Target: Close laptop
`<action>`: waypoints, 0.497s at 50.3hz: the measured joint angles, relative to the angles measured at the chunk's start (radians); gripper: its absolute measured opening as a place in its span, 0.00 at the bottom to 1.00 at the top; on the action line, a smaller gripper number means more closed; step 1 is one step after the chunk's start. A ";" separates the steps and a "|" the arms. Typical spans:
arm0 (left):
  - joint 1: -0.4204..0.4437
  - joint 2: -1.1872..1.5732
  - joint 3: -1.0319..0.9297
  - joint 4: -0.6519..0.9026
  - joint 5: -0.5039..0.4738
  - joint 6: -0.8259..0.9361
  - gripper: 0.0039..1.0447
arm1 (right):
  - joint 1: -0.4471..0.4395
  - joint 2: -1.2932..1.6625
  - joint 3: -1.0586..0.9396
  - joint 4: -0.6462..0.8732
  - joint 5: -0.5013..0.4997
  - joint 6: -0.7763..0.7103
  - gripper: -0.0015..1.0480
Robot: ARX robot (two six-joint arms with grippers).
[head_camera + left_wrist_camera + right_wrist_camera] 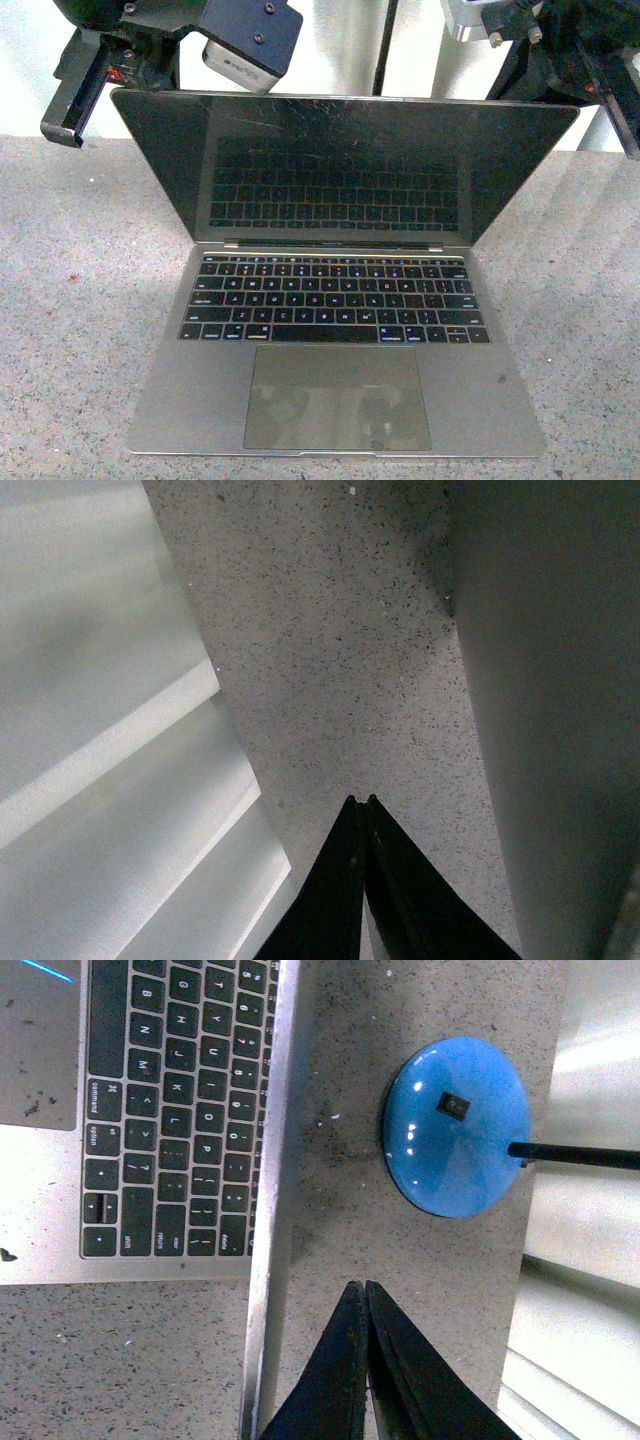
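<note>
1. On the speckled bench (70, 300), dead centre in front of the robot, the laptop (340, 300) sits wide open. The black screen (340, 165) is up and reflects the keyboard.
2. Both arms are up behind it. The left gripper (363, 805) and right gripper (363, 1290) each have their fingers (335, 890) pinched together with nothing between them. Fine imo, since this is a push and not a grab.
3. In the right wrist view the right gripper hangs behind the lid (262, 1290), between it and a blue round base (457, 1125) with a switch. Mind that base and its black stem (575, 1155) when swinging in.
4. How I'd do it: put the pinched tips on the back of the lid, near the top edge and roughly mid-width, so the hinge (335, 243) doesn't get twisted.
5. Push toward the robot, then follow the arc down instead of shoving straight.
6. Ease off near the keys. That glass can crack, so no slamming.
7. If the laptop starts skating across the bench, slow down.
</note>
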 joint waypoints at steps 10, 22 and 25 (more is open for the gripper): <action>-0.016 0.000 -0.016 0.002 -0.006 -0.008 0.03 | 0.002 -0.011 -0.034 0.012 0.018 0.029 0.03; -0.036 0.000 -0.040 -0.007 0.002 -0.038 0.03 | 0.002 -0.038 -0.095 0.033 0.036 0.065 0.03; -0.038 0.000 -0.045 -0.010 0.002 -0.045 0.03 | 0.002 -0.045 -0.110 0.033 0.041 0.065 0.03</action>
